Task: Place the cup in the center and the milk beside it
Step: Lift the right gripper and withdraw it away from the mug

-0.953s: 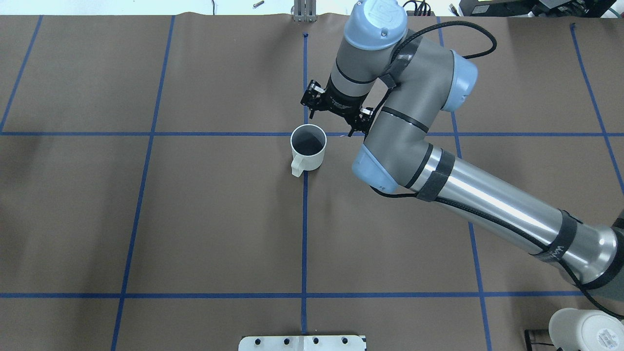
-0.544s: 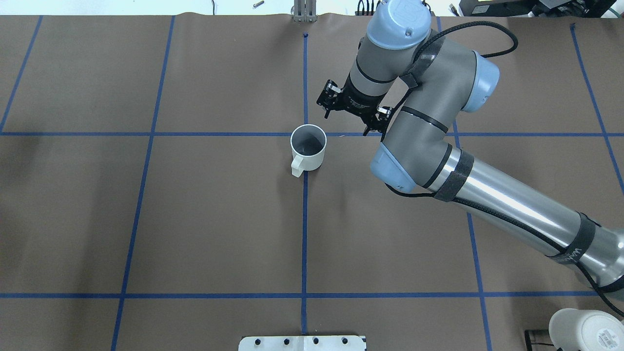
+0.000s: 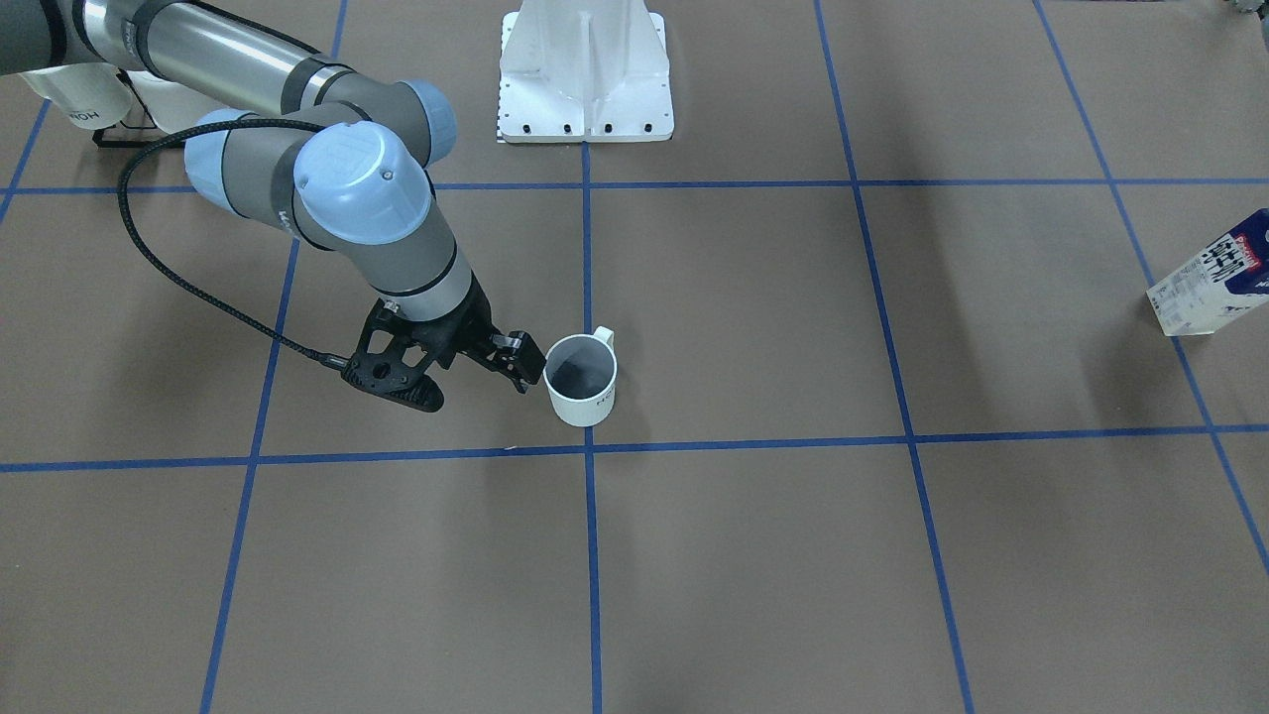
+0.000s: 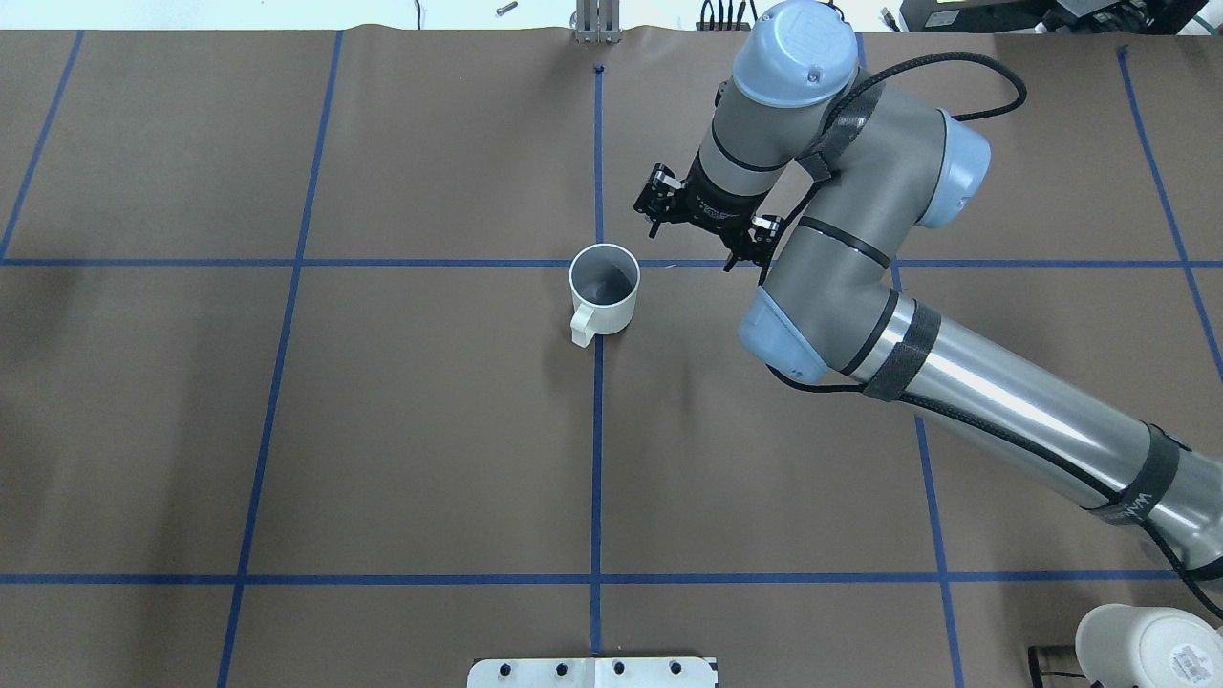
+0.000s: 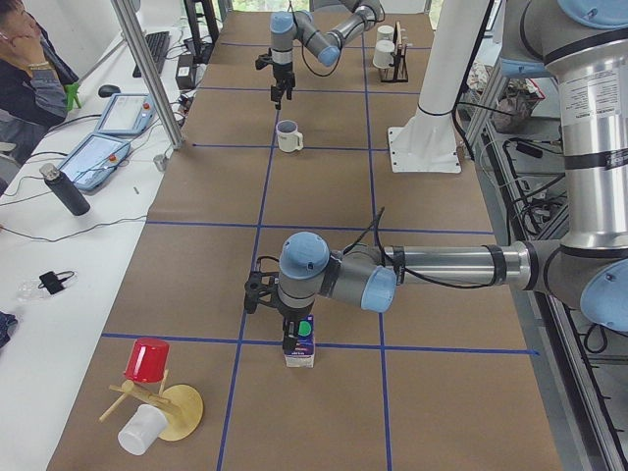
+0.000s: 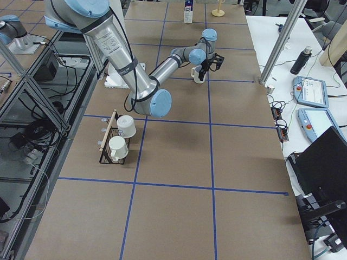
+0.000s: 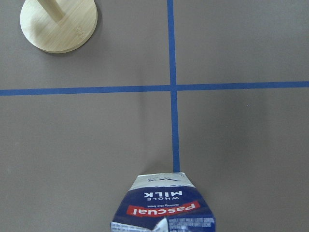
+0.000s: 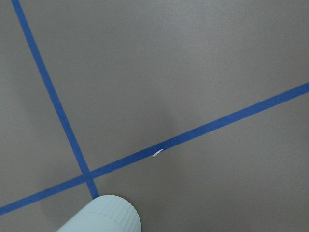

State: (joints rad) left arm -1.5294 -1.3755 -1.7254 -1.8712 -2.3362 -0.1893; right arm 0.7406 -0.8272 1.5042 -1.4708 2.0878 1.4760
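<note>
The white cup (image 4: pixel 604 291) stands upright just by the middle crossing of the blue tape lines (image 4: pixel 598 262), handle toward the robot; it also shows in the front view (image 3: pixel 581 380). My right gripper (image 4: pixel 690 250) is open and empty, hanging low to the cup's right and a little apart from it (image 3: pixel 461 382). The cup's side (image 8: pixel 104 215) sits at the bottom of the right wrist view. The milk carton (image 5: pixel 300 343) stands far off at the left end, on a tape line. My left gripper (image 5: pixel 285 314) is right over it; it is open. The carton's side (image 7: pixel 163 205) fills the lower left wrist view.
A wooden mug stand with a red cup (image 5: pixel 147 360) and a white cup (image 5: pixel 142 429) stands near the carton; its base (image 7: pixel 59 21) shows in the left wrist view. A rack with white cups (image 6: pixel 116 138) is at the right. A white mount (image 3: pixel 585 69) sits at the robot's side.
My right arm has moved to the right and a little farther from the cup. The cup has not moved.
</note>
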